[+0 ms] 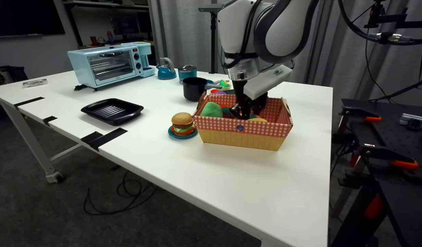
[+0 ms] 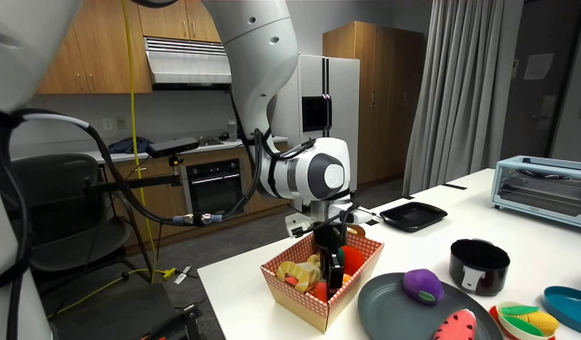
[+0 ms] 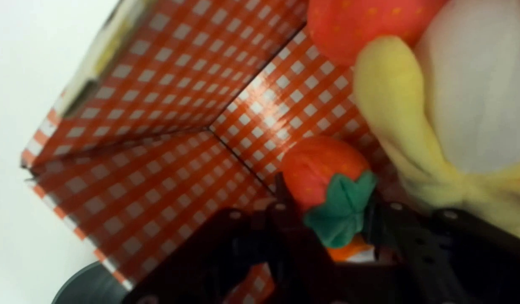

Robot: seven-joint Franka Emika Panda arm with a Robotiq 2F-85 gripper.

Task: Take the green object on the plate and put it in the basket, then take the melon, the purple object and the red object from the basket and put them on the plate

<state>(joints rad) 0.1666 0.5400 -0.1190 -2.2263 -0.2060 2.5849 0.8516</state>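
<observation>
the strawberry is plump, red and green-leaved.

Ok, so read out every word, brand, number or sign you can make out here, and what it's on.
None can be read.
Toaster oven: a mark below its glass, too small to read.
Blue dot on the basket: no lettering I can make out.
Pale sheet in the background: any print too faint.
White tag low in an exterior view: too small.
</observation>
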